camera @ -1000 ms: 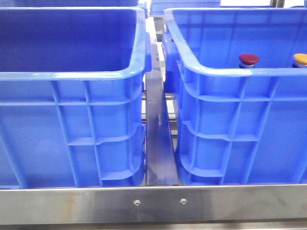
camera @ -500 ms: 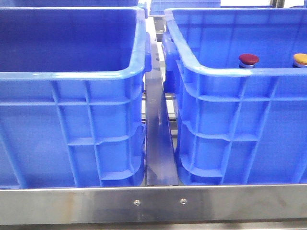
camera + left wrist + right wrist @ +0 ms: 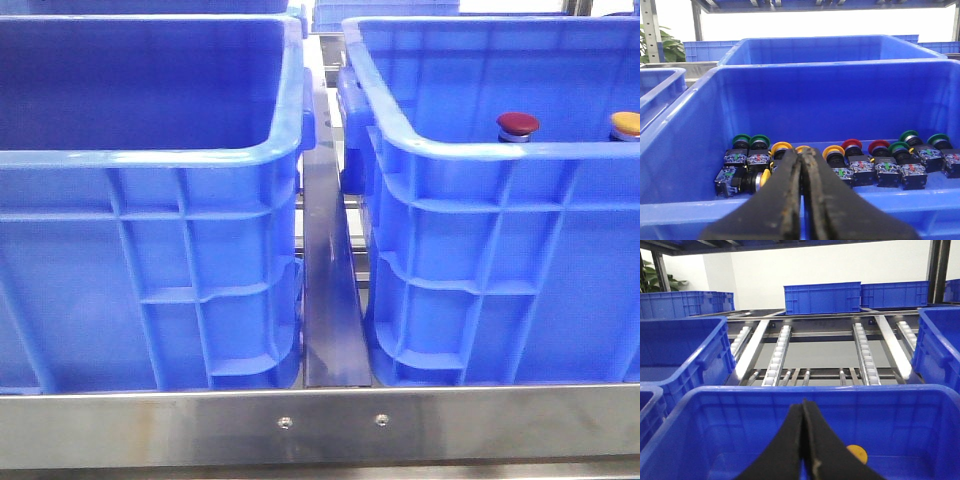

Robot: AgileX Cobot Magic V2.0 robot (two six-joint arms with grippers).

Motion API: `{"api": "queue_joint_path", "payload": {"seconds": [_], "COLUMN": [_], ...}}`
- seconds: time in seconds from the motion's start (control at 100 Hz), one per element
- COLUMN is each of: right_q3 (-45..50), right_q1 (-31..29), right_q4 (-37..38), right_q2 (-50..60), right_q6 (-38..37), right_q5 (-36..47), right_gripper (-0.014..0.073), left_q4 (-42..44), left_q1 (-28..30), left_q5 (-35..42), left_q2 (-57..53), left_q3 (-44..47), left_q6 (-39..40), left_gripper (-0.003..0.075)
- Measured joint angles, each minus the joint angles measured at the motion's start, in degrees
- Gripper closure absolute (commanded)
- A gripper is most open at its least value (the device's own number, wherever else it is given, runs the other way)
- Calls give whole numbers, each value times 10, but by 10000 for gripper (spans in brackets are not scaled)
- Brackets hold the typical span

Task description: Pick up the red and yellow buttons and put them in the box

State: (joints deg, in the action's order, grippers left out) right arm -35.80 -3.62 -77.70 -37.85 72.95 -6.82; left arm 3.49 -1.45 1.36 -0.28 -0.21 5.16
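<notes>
In the front view two blue crates stand side by side: the left crate (image 3: pixel 150 155) and the right crate (image 3: pixel 470 150). A dark red button (image 3: pixel 518 124) and an orange-yellow button (image 3: pixel 626 124) show over the right crate's near rim, inside it. Neither gripper shows in the front view. My left gripper (image 3: pixel 802 150) is shut and empty, above the near rim of a crate (image 3: pixel 920 197) that holds several yellow (image 3: pixel 832 151), red (image 3: pixel 852 145) and green (image 3: pixel 741 139) buttons. My right gripper (image 3: pixel 803 404) is shut and empty over a crate (image 3: pixel 880 389) with a yellow button (image 3: pixel 857 454) inside.
A steel rail (image 3: pixel 328 300) runs between the two crates and a steel bar (image 3: pixel 320 425) crosses the front. Beyond the right gripper lie roller tracks (image 3: pixel 780 350) and more blue crates (image 3: pixel 822 297) at the back and sides.
</notes>
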Motion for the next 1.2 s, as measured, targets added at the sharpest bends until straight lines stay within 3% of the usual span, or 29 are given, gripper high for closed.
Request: {"api": "queue_joint_path", "payload": {"seconds": [0.15,0.38,0.48,0.55,0.72,1.2], "right_q3": [0,0,1,8,65,261], "right_q1": [0,0,0,0,10,42], "right_q4": [147,530,647,698,744,763], "right_q2": [2,28,42,56,111,341], "right_q6": [-131,-513,-652,-709,-754,-760], "right_q5": [-5,-25,-28,-26,15,52], "right_gripper": [662,662,662,662,662,662], "left_q4": [0,0,0,0,0,0], "left_q1": [0,0,0,0,0,0], "left_q5": [0,0,0,0,0,0], "left_q2": [0,0,0,0,0,0], "left_q3": [0,0,0,0,0,0], "left_q6": [0,0,0,0,0,0], "left_gripper": [739,739,739,739,739,739]}}
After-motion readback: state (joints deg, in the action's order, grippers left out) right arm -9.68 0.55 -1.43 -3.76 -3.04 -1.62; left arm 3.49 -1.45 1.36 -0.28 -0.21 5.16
